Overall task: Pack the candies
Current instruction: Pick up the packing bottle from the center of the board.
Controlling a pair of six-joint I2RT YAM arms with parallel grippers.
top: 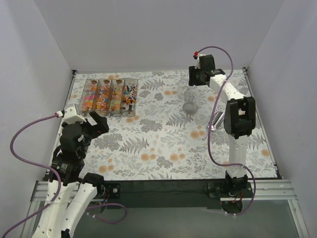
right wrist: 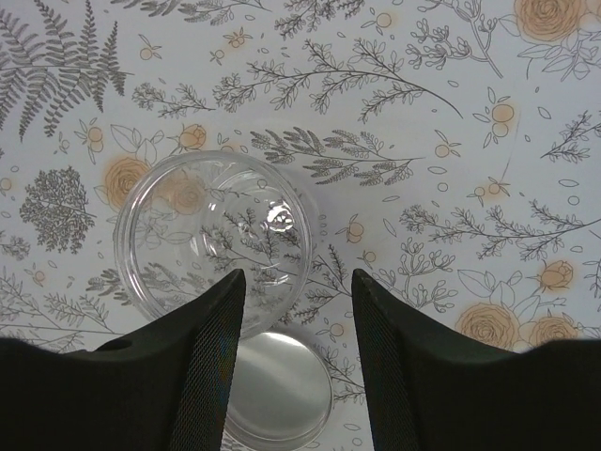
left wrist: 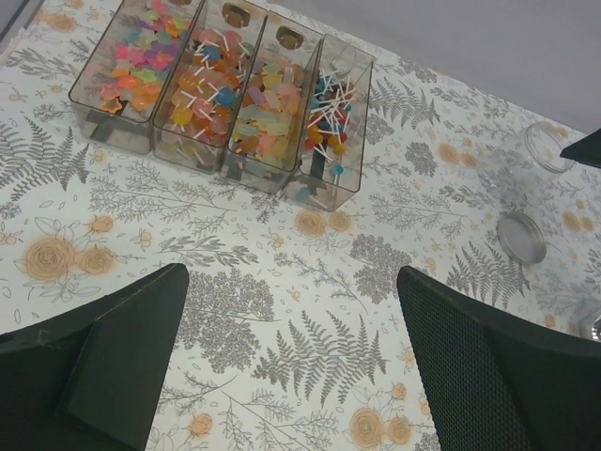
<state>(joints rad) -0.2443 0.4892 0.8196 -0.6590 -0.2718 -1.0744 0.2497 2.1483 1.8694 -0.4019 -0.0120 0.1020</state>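
From above, the candies [top: 110, 94] fill four clear bins [top: 106, 113] at the far left of the table, a jumble of orange, pink, yellow and blue. The left arm is folded at the near left. The right arm reaches to the far side, its right gripper [top: 194, 78] pointing down.

The left wrist view shows the left gripper [left wrist: 291, 277] spread wide above the tablecloth [left wrist: 282, 235], near the bins.

In the right wrist view, the right gripper's jaws stand apart over a clear jar [right wrist: 188, 235], its right rim in the gap. A metal lid [right wrist: 282, 395] lies just beside the jar.
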